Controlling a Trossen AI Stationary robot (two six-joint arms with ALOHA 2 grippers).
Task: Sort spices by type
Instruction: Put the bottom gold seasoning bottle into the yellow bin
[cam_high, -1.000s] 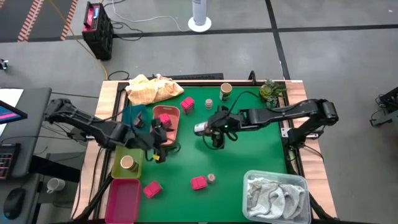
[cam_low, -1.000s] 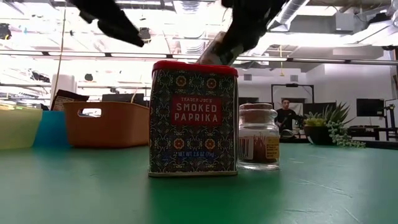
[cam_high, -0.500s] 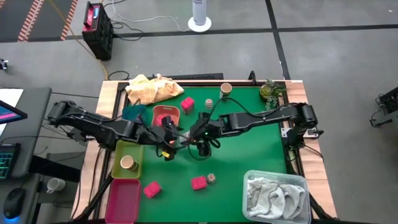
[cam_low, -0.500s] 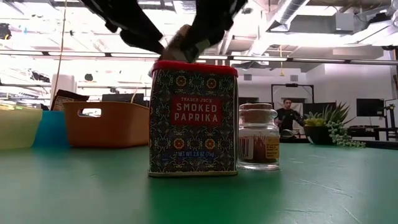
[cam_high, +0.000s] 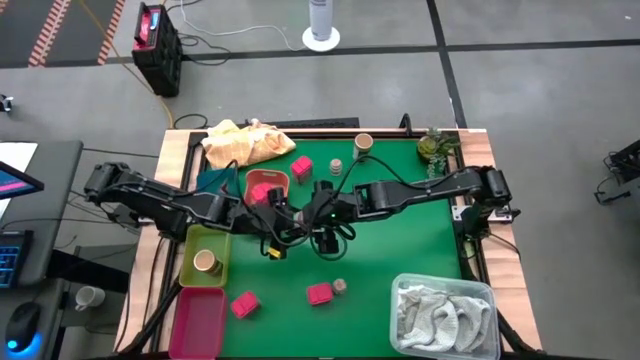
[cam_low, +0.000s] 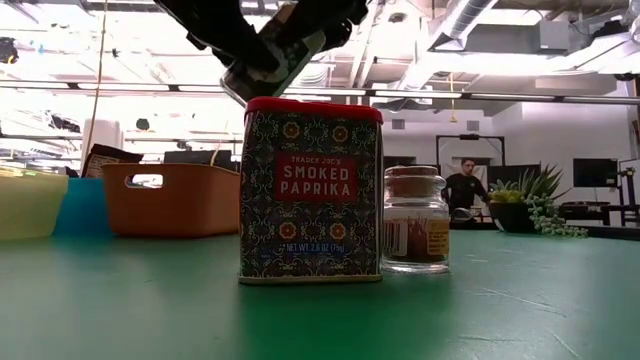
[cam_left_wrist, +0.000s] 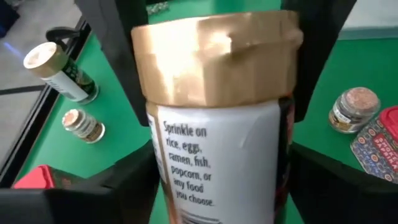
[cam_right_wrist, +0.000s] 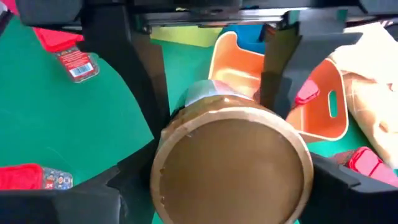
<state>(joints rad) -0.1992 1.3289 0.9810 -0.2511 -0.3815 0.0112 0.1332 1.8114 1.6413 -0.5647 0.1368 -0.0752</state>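
Observation:
A spice jar (cam_left_wrist: 217, 162) with a gold cap (cam_right_wrist: 231, 165) and a white label hangs in the air above the middle of the green table (cam_high: 400, 240), between my two grippers. In the low view the jar (cam_low: 272, 58) is tilted high above the paprika tin (cam_low: 310, 190). My left gripper (cam_left_wrist: 221, 177) is shut on the jar's body, and my right gripper (cam_right_wrist: 231, 186) is shut on the cap end. Other spices stand loose: pink tins (cam_high: 319, 293) (cam_high: 245, 304) (cam_high: 302, 168), little jars (cam_high: 340, 286) (cam_high: 336, 166) and a tan cup (cam_high: 363, 143). My left gripper pinches the jar's labelled body (cam_left_wrist: 163, 180) between its two fingers, which come from the table's left and lie along the jar from its bottom end. The jar is clear of the table. My right gripper pinches the two sides of the gold cap (cam_right_wrist: 163, 186) between its fingers, coming from the table's right and slanting down. The cap's flat top faces back between them.
At the left are a salmon tray (cam_high: 277, 180) with a pink tin in it, a lime tray (cam_high: 190, 262) with a tan cup, a magenta tray (cam_high: 198, 318) and a teal tray (cam_high: 215, 180). A yellow cloth (cam_high: 245, 143) lies far left, a plant (cam_high: 435, 148) far right, and a clear bin of white-grey cloth (cam_high: 445, 310) near right.
My right gripper has carried the jar toward the table's left edge, and my left gripper has come toward the right to meet it. The two now stand end to end on the jar beside the salmon tray. The jar has stayed lifted clear.

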